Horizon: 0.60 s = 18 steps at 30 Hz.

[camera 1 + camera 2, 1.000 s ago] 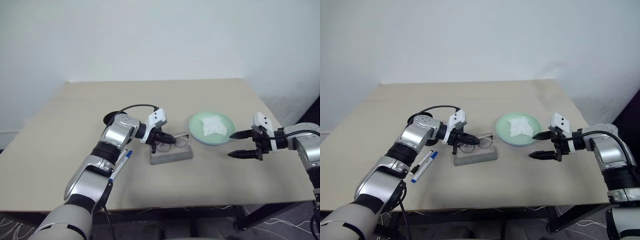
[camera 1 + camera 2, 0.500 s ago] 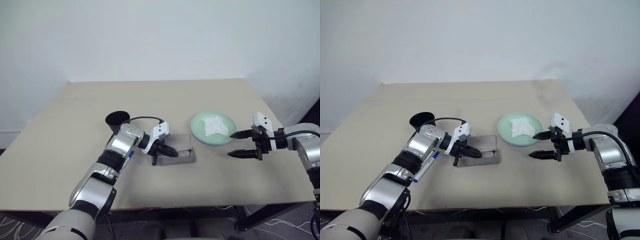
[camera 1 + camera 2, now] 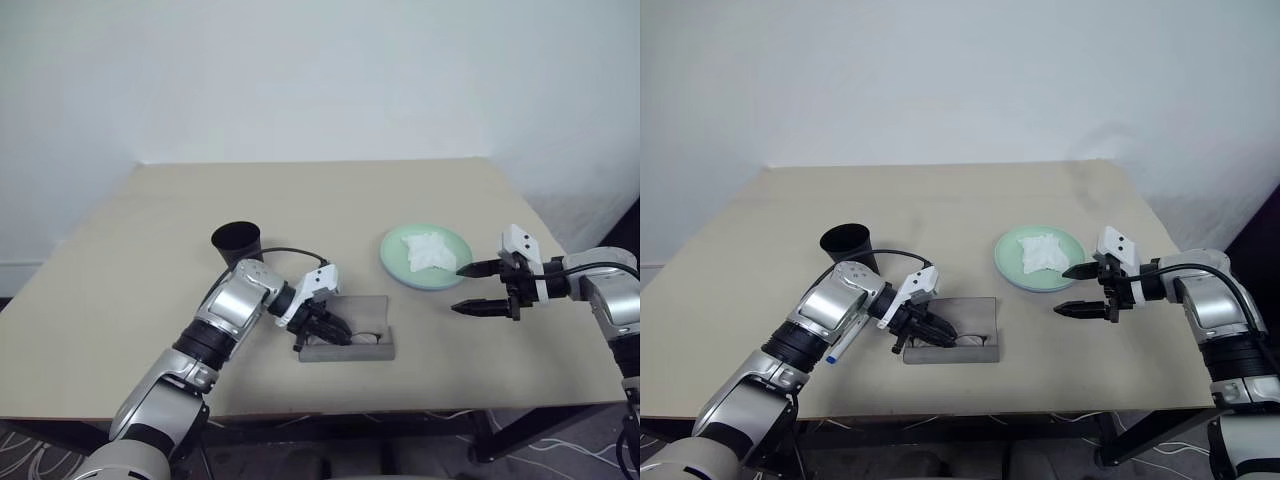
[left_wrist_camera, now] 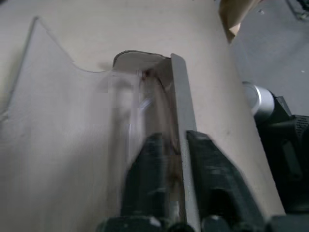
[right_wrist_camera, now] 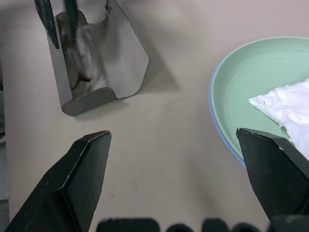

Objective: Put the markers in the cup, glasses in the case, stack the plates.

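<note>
Left eye view: one case (image 3: 349, 341), left tool (image 3: 334, 331) narrow, right tool (image 3: 468, 288) wide.

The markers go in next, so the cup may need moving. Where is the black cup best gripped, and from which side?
Probably the cup by its rim, from straight above: one of the jaws inside the open mouth, the other outside the wall. It stands upright, mouth up, and widens toward the top, so a side pinch could slip.
</note>
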{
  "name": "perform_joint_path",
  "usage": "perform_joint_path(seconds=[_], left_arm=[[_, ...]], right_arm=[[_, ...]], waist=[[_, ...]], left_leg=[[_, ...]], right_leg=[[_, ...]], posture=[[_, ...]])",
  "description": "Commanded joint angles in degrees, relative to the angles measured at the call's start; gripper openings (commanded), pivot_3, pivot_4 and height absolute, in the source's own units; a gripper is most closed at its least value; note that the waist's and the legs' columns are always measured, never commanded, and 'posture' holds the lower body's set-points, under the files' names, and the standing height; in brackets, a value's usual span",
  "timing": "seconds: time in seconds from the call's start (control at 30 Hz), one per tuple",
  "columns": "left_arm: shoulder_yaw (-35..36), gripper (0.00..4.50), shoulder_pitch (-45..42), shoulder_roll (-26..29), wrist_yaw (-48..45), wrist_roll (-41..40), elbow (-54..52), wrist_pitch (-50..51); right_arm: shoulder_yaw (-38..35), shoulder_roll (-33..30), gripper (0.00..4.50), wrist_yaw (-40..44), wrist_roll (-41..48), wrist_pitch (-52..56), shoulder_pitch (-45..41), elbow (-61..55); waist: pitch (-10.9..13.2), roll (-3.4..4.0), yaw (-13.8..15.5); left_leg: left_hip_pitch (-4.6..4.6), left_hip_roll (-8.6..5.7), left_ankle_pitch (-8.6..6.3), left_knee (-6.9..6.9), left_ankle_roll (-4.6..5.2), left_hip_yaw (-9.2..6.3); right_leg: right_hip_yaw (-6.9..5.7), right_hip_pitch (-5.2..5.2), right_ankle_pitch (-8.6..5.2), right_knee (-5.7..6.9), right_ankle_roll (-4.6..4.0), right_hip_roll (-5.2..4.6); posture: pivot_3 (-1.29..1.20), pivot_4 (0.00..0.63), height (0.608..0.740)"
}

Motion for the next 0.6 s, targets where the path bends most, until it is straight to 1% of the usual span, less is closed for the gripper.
perform_joint_path(seconds=[0.03,0.17,0.33,0.4,0.43,0.53,0.6], left_arm=[[2.3,2.11,-2.3,-1.0,2.5,-1.3,-1.6,-1.0],[7.1,3.48,-5.8,-2.4,5.6,-5.0,-4.9,0.3],[11.8,3.48,-7.5,-3.6,9.1,-10.4,-10.6,4.8],[13.2,3.1,-8.6,-4.4,13.5,-9.0,-7.9,3.2],[13.5,2.86,-9.3,-4.7,16.1,-7.6,-4.7,1.5],[13.6,1.84,-10.9,-5.5,22.8,-4.0,4.0,-2.7],[12.7,1.13,-10.8,-5.9,24.9,-2.5,6.4,-4.5]], right_arm=[[-0.9,0.0,4.5,-0.2,0.2,-0.8,-1.8,0.0],[-0.9,0.0,4.5,-0.1,0.3,-0.9,-1.7,0.1],[-0.9,0.2,4.5,-0.1,0.2,-1.0,-2.0,0.5],[-0.9,0.2,4.5,-0.2,0.2,-1.1,-2.2,0.7],[-0.9,0.3,4.5,-0.1,0.3,-1.0,-2.2,0.8],[-1.1,0.3,4.5,0.0,0.5,-0.7,-2.3,0.9],[-1.1,0.3,4.5,0.0,0.4,-0.6,-2.3,0.9]], waist=[[0.0,0.0,0.0],[0.0,-0.03,0.0],[0.0,0.01,0.0],[0.0,0.01,0.0],[0.0,0.01,0.0],[0.0,0.01,0.0],[0.0,-0.01,0.0]], left_leg=[[0.0,0.0,0.0,0.0,0.0,0.01],[-0.01,0.0,0.02,0.03,0.04,-0.01],[-0.03,-0.02,0.02,-0.02,0.04,0.02],[-0.02,-0.02,0.02,-0.03,0.04,0.02],[-0.02,-0.04,0.02,-0.03,0.04,0.01],[-0.01,-0.04,0.04,-0.03,0.06,-0.01],[0.01,0.0,0.05,-0.02,0.08,-0.03]], right_leg=[[0.01,0.0,0.0,0.0,0.0,0.0],[0.02,-0.05,0.0,0.0,0.01,0.0],[0.05,0.07,0.0,0.02,0.01,0.0],[0.06,0.06,0.01,0.02,0.01,0.0],[0.07,0.06,0.01,0.02,0.01,0.0],[0.18,0.1,0.01,0.05,0.02,0.12],[0.51,0.1,0.01,0.04,0.02,0.43]], posture=[[0.0,0.0,0.735],[0.0,0.0,0.735],[0.0,0.0,0.735],[0.0,0.0,0.735],[0.0,0.0,0.735],[0.0,0.0,0.735],[0.0,0.0,0.735]])
